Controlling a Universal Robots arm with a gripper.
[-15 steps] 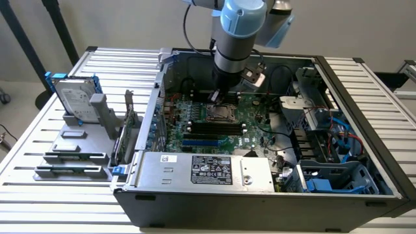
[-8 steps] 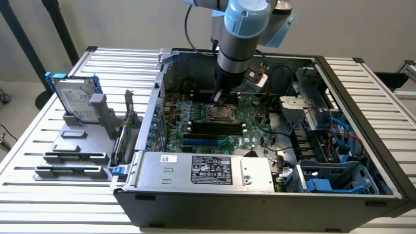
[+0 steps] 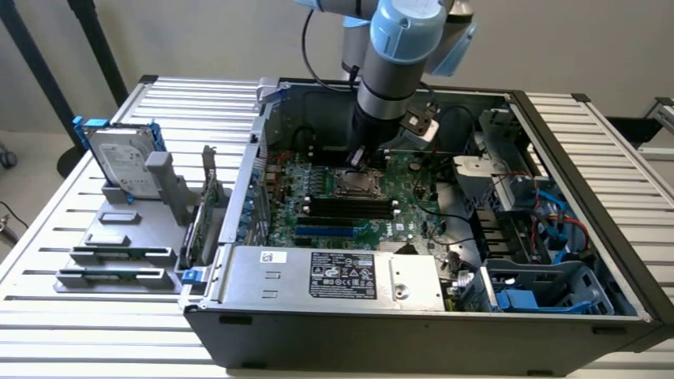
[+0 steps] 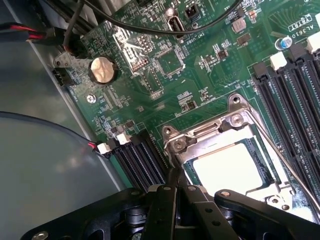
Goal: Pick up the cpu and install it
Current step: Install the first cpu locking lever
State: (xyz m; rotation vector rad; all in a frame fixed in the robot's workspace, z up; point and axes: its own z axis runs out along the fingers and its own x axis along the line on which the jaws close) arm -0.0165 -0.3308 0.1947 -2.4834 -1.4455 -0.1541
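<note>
closed and holding nothing, gripper [image 4: 176,189] is hovering just beside the metal socket frame [image 4: 220,131] on the green motherboard [image 4: 165,75], where the cpu [image 4: 231,167] is lying flat inside the open computer case [image 3: 421,332].

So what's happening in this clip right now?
A robot arm reaches down into an open computer case, right over the processor socket on the green motherboard. Its gripper is shut, the fingertips at the socket's metal frame. The cpu lies flat inside the socket, not held. A hard drive stands on a grey rack outside the case.
</note>
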